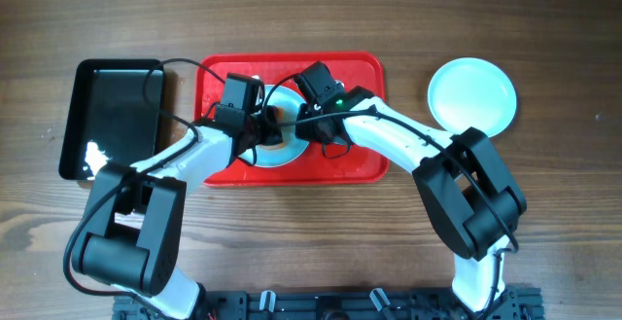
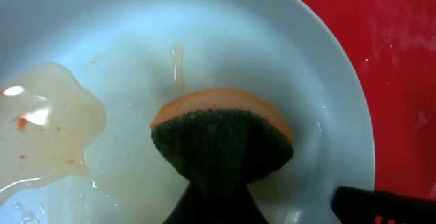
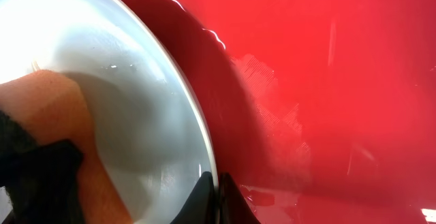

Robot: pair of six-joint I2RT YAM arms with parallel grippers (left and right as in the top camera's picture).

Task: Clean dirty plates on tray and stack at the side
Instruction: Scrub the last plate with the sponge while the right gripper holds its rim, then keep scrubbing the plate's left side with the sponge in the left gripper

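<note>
Clamping a coarse green-orange sponge [image 2: 221, 139], left gripper [image 1: 264, 130] meets the glossy plate [image 2: 272, 60]; right gripper [image 3: 218, 197] pinches its rim

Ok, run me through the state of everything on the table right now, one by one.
Tray: flat on the table, wet streaks.
Dirty plate: on the tray, wet patch with orange specks.
Sponge: squeezed, pressed on that plate.
Left gripper: shut on the sponge.
Right gripper: shut on that plate's rim.
Side plate: on the table right of the tray, looks clean.
Black bin: left of the tray, open top.
</note>
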